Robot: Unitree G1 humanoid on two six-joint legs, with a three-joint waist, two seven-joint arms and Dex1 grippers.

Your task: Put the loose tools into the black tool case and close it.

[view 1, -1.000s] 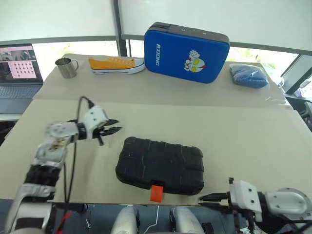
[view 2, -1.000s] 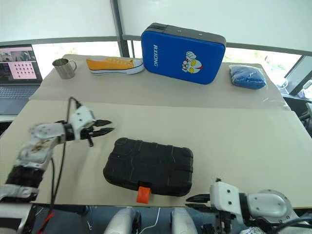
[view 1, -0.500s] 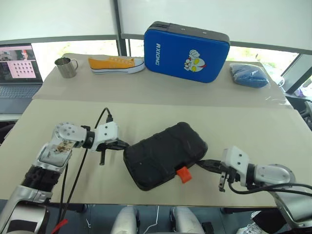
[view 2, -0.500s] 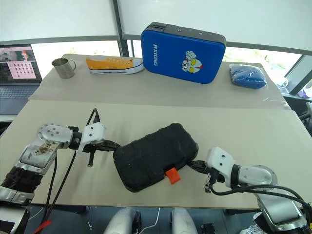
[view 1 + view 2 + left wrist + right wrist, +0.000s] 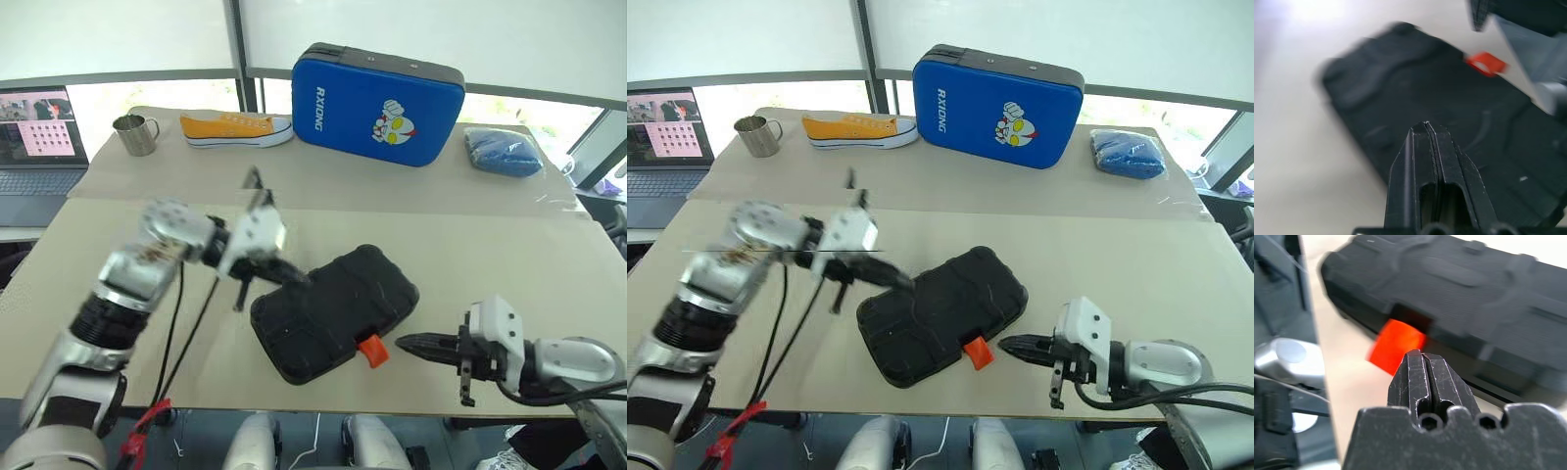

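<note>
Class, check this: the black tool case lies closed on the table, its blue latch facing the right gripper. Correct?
Not quite. The black tool case lies closed, but its latch is orange, not blue, as the left eye view shows. It does face the right gripper.

Head stereo pair looking forward-down over table (image 5: 509, 255); wrist cams sitting close, probably both facing the case (image 5: 1415, 98); all four sharing it.

Both arms are built of silver-grey metal joints and black segments, each ending in a white wrist block. Black cables are looped along the left arm, with a red tag near its base. Each gripper, left (image 5: 294, 277) and right (image 5: 409, 344), is formed of two tapered black fingers; round screw holes are seen at their bases.
</note>
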